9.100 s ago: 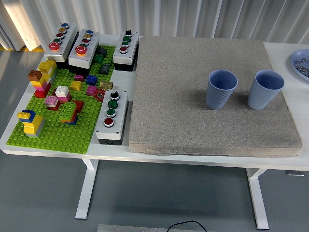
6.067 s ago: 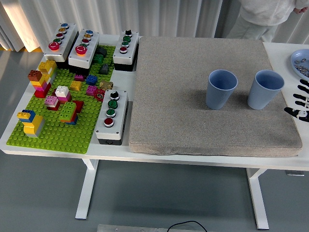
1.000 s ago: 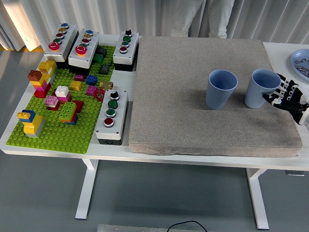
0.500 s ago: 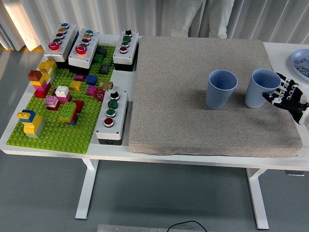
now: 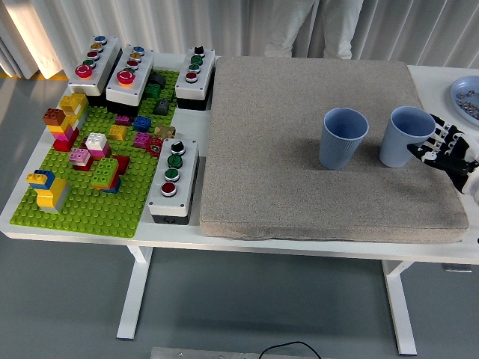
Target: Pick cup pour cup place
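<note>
A: Which step is this?

B: The pick. The right hand [image 5: 441, 148] is at the right cup [image 5: 405, 136], fingers open against its side, on the grey mat [image 5: 299, 149].

A: Gripped firmly?

B: I judge not yet (the far side is hidden). Next it needs a grip and a lift, then a tilt over the left cup [image 5: 343, 137] just beside.

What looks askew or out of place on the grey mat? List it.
Nothing: the right cup stands upright, with the right hand against its right side. The left cup stands upright on the grey mat. No spill or damage is visible.
</note>
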